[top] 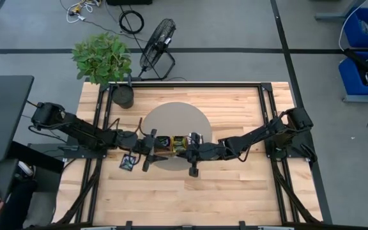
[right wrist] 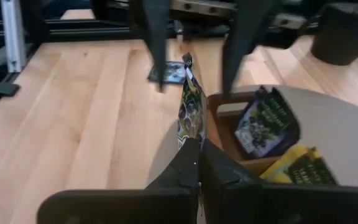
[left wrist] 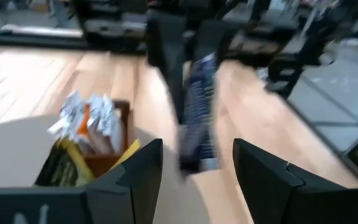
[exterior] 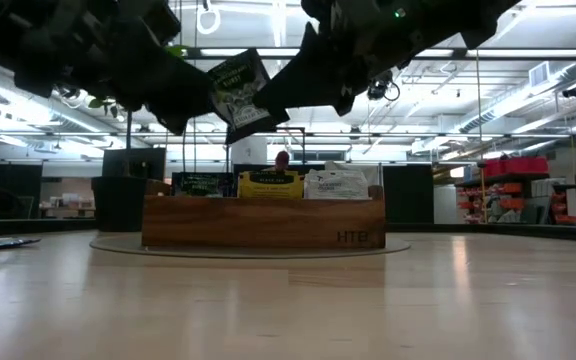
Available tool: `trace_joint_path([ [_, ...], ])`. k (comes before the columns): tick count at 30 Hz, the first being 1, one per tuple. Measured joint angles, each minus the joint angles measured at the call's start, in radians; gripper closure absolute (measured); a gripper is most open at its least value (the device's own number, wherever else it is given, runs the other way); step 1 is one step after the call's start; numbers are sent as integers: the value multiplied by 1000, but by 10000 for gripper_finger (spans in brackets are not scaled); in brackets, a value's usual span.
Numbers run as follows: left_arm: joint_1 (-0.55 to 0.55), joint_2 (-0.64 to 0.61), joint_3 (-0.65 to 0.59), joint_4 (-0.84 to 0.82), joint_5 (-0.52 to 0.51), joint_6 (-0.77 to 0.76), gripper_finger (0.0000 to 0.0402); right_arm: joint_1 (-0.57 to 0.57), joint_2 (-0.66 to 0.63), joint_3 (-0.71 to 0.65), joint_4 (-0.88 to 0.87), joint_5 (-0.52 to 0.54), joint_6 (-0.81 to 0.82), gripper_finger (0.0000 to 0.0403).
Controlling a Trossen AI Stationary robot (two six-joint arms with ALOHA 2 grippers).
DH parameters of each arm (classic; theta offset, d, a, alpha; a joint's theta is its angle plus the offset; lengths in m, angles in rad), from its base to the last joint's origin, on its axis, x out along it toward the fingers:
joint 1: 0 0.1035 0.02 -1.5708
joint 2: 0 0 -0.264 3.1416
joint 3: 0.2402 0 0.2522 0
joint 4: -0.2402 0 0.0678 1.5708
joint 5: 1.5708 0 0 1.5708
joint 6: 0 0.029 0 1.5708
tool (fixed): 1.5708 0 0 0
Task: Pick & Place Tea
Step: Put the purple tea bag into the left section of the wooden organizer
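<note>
Right claw point(right wrist: 196, 163) pinching black sachet point(right wrist: 190, 109) upright on edge; left claw point(left wrist: 194, 171) spread.

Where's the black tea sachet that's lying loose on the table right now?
In the high view the loose black sachet lies flat on the bare wood under the left arm, just off the grey round mat and left of the wooden tray.

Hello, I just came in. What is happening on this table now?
The right gripper is shut on a black tea sachet with a green label, held in the air beside the long brown wooden tray. The left gripper faces it, open. Another black sachet lies on the table.
</note>
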Motion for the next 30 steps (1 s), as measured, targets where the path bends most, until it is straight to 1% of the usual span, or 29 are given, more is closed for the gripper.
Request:
trace_joint_path([
  [3,0,0,29,-94,-51,1,205,4,0,0,-3,-28,18,403],
  [5,0,0,38,-120,-77,-2,212,7,0,0,-9,-32,29,403],
  [9,0,0,48,-115,-65,1,241,9,0,1,-38,-34,48,403],
  [12,0,0,54,-113,-40,-6,272,9,0,1,-55,-29,55,403],
  [14,-1,0,54,-116,-37,-5,295,10,0,1,-54,-2,52,403],
  [16,-1,0,54,-121,-33,-4,325,14,0,1,-47,25,33,403],
  [19,-1,0,54,-119,-19,-7,380,14,0,1,-34,31,17,403],
  [21,-1,0,54,-119,-19,-10,393,15,0,1,-33,22,7,400],
  [23,-2,-1,54,-120,-19,-13,396,15,0,1,-25,2,-2,387],
  [26,-2,-28,54,-133,-19,-9,398,19,-1,1,8,-53,-11,354],
  [30,0,-136,54,-244,-45,-4,399,33,-22,0,-2,-46,-21,311],
])
